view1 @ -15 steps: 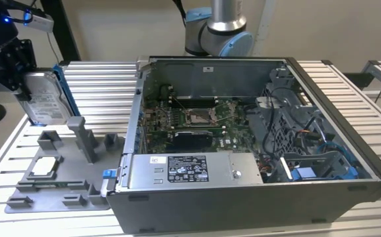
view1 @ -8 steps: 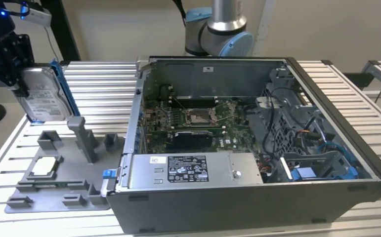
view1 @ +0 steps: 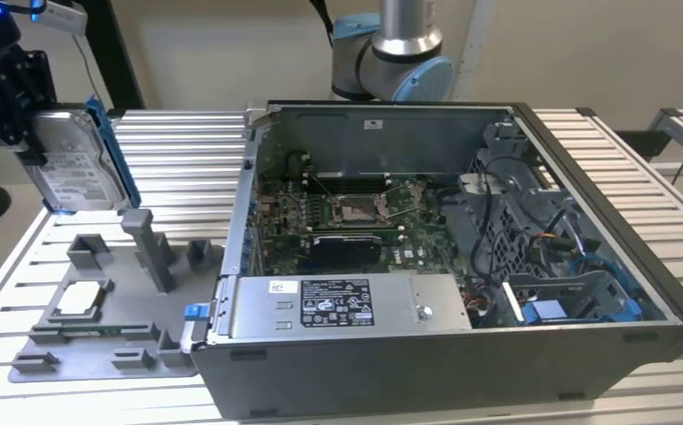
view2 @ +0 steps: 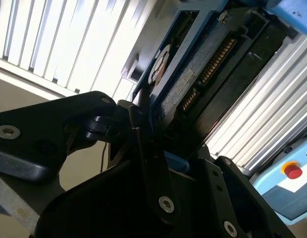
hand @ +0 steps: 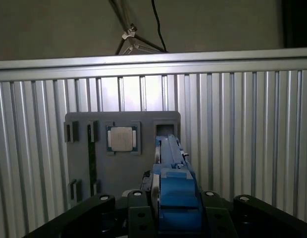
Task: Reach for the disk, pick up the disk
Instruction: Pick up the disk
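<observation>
Blue-railed, the disk hangs clamped by one edge in the pincer, and could slip onto the grey tray below it.

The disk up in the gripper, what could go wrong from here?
1. The gripper seems to clamp the disk near one end, with most of it hanging clear, so it might tilt or slip.
2. The disk hangs above the grey fixture; a drop could hit the tall post or the chip.
3. The open computer case stands close on the exterior view's right, so a sideways swing might clip its wall.
</observation>
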Motion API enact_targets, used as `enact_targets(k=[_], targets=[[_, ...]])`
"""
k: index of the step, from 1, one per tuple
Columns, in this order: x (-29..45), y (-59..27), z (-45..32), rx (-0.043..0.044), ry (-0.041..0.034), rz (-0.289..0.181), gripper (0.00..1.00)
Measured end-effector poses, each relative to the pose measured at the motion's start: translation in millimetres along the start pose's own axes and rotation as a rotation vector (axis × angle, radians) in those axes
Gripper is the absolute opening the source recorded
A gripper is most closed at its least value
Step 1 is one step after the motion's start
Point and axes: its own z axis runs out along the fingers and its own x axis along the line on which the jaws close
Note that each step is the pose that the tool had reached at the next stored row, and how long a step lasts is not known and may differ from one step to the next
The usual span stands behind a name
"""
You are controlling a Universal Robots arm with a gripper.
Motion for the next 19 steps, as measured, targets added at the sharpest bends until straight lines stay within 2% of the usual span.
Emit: enact_targets(k=[9,19], targets=[[0.2,-0.3,-15.2,0.0001,-0.0001,0.000,0.00],[0.3,-0.6,-28.2,0.0000,0.0000,0.000,0.00]])
